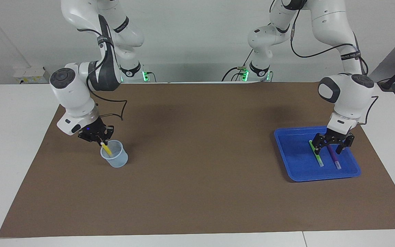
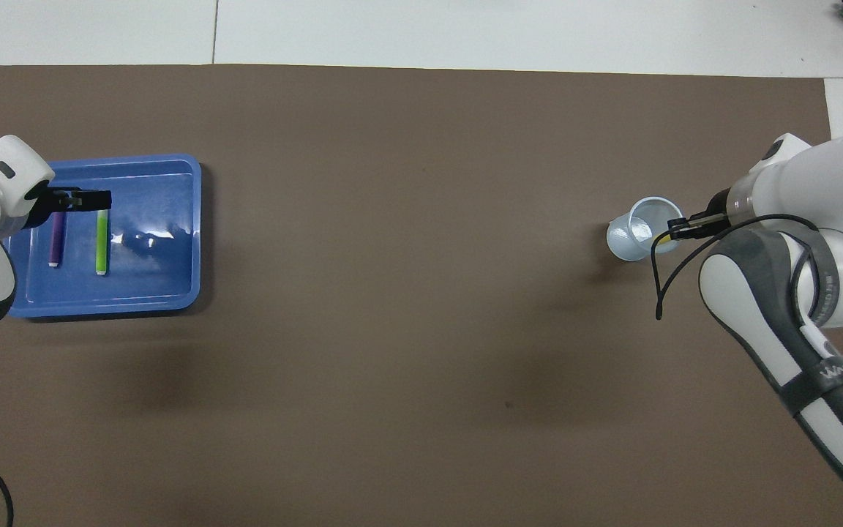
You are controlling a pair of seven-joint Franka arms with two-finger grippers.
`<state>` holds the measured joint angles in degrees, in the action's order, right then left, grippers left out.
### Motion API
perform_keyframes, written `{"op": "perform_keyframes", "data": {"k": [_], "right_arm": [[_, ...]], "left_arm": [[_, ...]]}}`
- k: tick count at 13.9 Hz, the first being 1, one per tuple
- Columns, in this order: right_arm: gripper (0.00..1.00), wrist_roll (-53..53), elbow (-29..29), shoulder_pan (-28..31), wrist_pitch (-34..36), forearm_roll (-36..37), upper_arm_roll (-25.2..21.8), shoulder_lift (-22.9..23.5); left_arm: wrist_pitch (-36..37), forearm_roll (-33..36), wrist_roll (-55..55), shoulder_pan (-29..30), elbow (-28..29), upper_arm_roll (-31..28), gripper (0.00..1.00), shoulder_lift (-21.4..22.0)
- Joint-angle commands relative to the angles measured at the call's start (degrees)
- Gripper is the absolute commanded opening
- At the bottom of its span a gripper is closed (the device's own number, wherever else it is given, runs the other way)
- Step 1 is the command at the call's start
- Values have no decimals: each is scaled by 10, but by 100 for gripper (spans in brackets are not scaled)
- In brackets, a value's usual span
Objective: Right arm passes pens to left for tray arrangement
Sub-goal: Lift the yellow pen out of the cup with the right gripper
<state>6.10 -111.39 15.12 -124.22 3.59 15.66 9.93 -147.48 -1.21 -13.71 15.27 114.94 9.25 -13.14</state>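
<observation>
The right gripper (image 1: 103, 140), with its blue light, is shut on the top of the yellow pen (image 1: 106, 149). The pen stands tilted in a translucent pale-blue cup (image 1: 116, 156) at the right arm's end of the table. In the overhead view the right gripper (image 2: 674, 233) is at the cup's (image 2: 637, 236) rim and only a bit of the yellow pen (image 2: 663, 238) shows. The blue tray (image 1: 293, 151) holds the green pen (image 1: 315, 154) and the purple pen (image 1: 334, 158) side by side. The left gripper (image 1: 328, 150) is open, low over the purple pen's end farther from the robots. The overhead view shows the tray (image 2: 158, 256), green pen (image 2: 102, 241), purple pen (image 2: 55, 241) and left gripper (image 2: 81, 199).
A brown mat (image 1: 197, 171) covers the white table. The cup and the tray stand at its two ends. A black cable (image 1: 115, 103) hangs from the right arm's wrist above the mat.
</observation>
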Motion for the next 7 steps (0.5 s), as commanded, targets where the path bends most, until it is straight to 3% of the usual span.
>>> {"op": "perform_keyframes", "data": {"k": [1, 5, 7], "right_arm": [[7, 0, 15, 2, 13, -3, 5, -1], [7, 1, 60, 3, 76, -38, 15, -8], [8, 4, 97, 3, 114, -46, 16, -12]], "left_arm": [[59, 11, 0, -5, 4, -6, 100, 18], [176, 10, 58, -30, -59, -3, 99, 16], [199, 10, 100, -30, -74, -2, 99, 15]]}}
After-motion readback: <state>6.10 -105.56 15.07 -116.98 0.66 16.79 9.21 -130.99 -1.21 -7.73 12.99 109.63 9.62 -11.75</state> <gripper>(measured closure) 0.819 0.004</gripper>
